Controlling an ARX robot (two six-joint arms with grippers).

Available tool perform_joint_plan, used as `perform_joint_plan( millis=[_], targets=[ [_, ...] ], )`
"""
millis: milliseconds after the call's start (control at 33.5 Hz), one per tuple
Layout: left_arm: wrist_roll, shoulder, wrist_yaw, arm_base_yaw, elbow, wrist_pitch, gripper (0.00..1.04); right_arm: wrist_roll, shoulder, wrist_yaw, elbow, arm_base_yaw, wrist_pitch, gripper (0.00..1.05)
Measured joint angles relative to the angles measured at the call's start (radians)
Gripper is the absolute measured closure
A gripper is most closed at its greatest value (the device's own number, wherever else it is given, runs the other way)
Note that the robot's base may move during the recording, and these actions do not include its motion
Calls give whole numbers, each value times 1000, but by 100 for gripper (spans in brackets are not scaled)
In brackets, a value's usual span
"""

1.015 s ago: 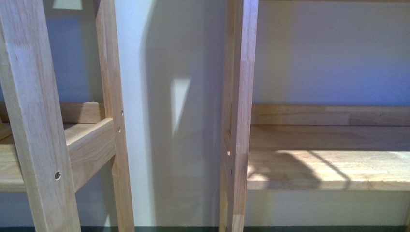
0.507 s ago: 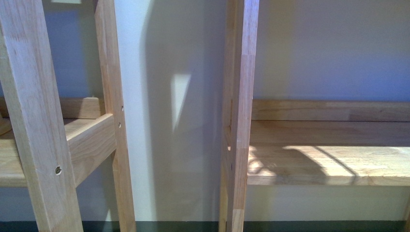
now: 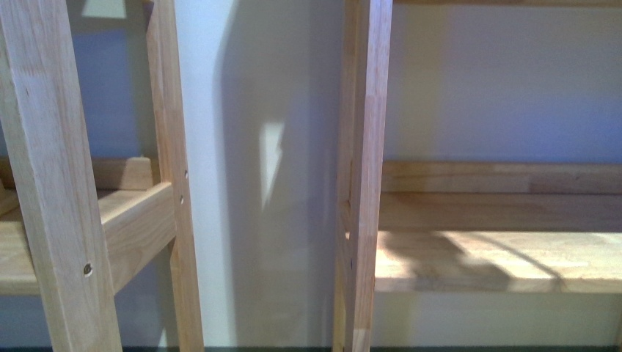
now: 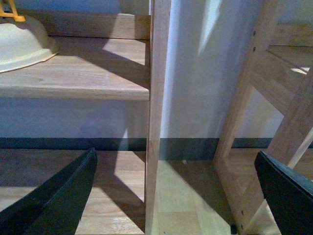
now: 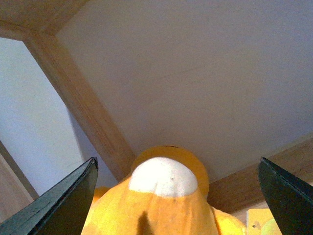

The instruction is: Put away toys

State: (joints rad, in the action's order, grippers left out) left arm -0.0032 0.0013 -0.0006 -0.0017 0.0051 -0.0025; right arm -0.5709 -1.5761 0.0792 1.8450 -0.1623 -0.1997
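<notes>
Plush toy (image 5: 161,205) sits between the wide-spread right gripper (image 5: 176,196) fingers, grip unclear; left gripper (image 4: 176,191) gapes empty

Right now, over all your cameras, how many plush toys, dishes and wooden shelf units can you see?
Orange-yellow plush toy: 1
Cream rounded dish: 1
Light wooden shelf units: 2
Total: 4
</notes>
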Motion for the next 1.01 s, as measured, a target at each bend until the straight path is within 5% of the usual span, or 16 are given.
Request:
perform_joint_plan(
  millis=[597,955,1015],
  targets=[
    [0,0,0,0,0,0,6,515,629,175,-869,-93,-292,6],
    [0,0,0,0,0,0,6,642,1082,322,-1382,-313,-191,7],
    [0,0,0,0,0,0,6,621,1107,364,-1343,-317,-31,14]
  ],
)
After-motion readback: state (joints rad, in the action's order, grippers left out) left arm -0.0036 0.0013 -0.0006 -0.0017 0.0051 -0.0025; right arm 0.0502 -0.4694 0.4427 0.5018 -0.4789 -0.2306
